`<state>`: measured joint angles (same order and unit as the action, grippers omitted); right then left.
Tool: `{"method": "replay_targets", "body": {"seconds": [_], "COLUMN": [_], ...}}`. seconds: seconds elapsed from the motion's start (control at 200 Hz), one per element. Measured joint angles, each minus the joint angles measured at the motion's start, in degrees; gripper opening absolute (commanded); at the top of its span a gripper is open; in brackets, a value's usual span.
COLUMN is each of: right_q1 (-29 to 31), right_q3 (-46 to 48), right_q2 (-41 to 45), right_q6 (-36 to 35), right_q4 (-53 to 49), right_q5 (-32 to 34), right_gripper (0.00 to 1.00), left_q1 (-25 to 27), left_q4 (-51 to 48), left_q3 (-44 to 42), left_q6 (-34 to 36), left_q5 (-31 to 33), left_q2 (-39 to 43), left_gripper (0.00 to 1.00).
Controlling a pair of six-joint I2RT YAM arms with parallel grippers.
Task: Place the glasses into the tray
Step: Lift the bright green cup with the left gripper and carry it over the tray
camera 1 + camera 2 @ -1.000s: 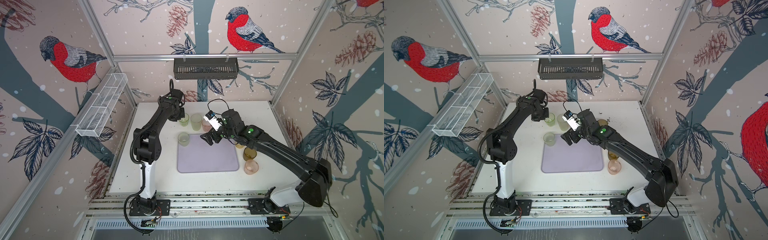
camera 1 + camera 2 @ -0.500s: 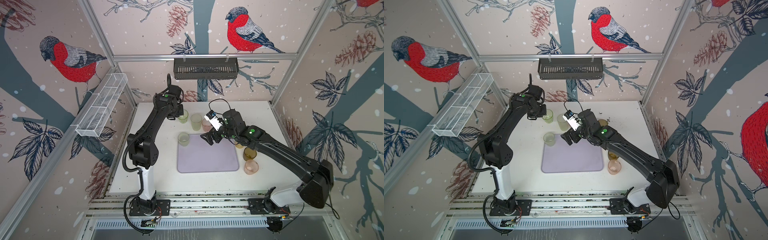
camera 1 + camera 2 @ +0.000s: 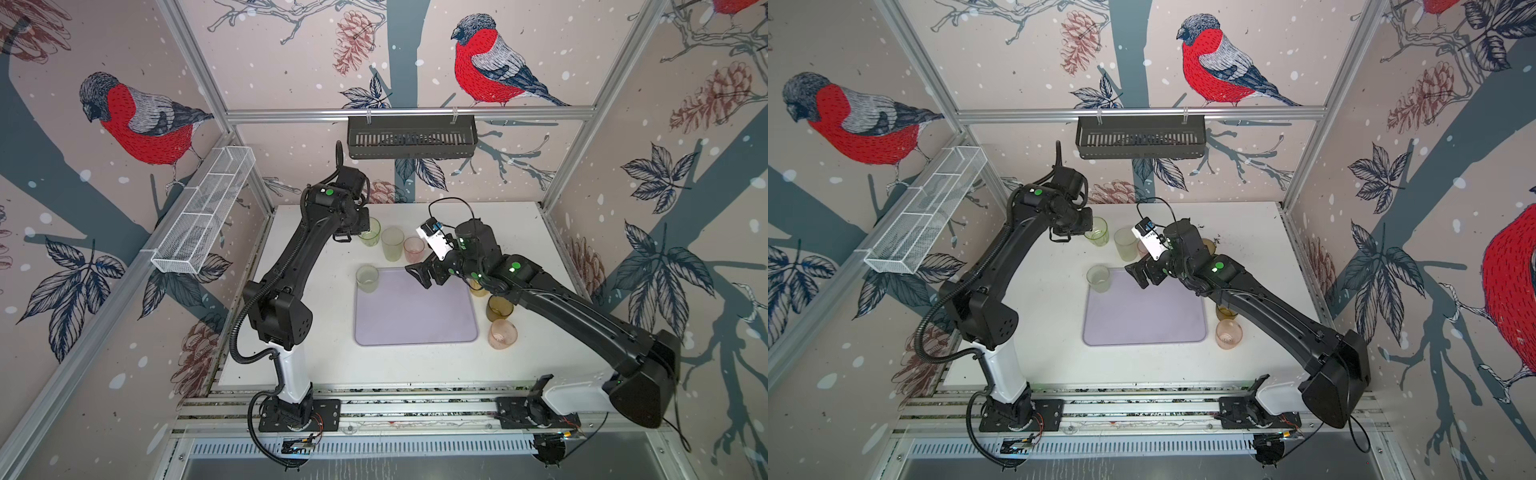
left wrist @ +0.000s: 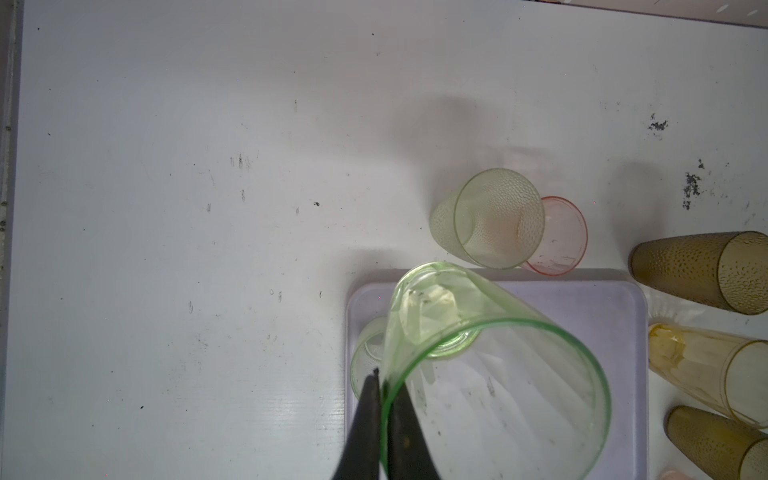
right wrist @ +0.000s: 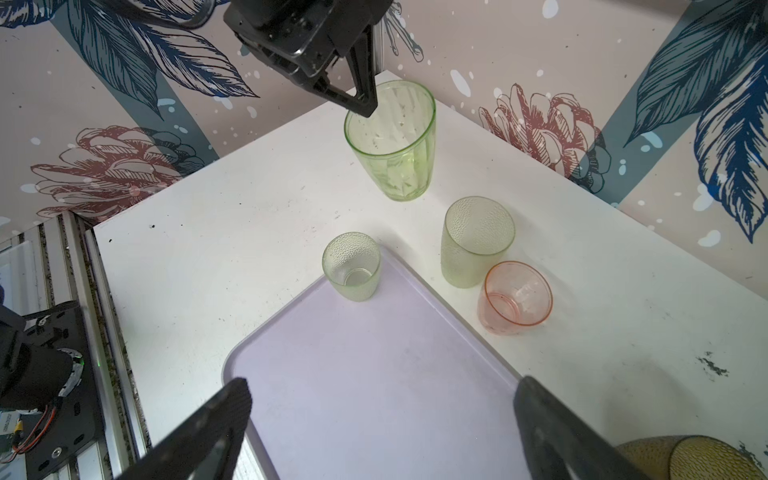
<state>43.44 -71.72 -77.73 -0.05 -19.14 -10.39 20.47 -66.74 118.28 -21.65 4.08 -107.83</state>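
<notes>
At the far side, left hand (image 4: 381, 380) pinches a green glass (image 4: 498, 374) by the rim; right hand (image 5: 382, 390) gapes open over the tray (image 5: 374, 332).

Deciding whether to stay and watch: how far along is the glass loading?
Done: one small dimpled green glass stands in a corner of the tray. In hand: the left gripper pinches the smooth green glass by its rim. Left: six on the table, including the taller frosted green glass and a pink glass.
</notes>
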Motion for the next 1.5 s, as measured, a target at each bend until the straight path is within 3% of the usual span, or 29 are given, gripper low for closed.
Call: {"method": "replay_targets", "body": {"seconds": [0.515, 0.911, 1.496], "right_q1": [-3.08, -3.74, -4.22], "right_q3": [2.12, 2.86, 4.68], "right_q2": [2.38, 2.45, 2.78], "right_q6": [0.33, 1.60, 2.84], "right_q4": [0.39, 1.18, 1.62], "right_q5": [1.03, 1.01, 0.96], "right_gripper": [1.00, 1.00, 1.00], "left_q1": [4.15, 8.09, 12.41], "left_q4": [-1.42, -0.85, 7.72], "left_q3": [-7.89, -18.67, -37.38], "left_q6": [-2.21, -5.46, -10.47], "left_q5": [-2.62, -3.78, -5.49], "left_q2": [7.58, 13.38, 20.72], "left_gripper": [0.04, 0.04, 0.03]}}
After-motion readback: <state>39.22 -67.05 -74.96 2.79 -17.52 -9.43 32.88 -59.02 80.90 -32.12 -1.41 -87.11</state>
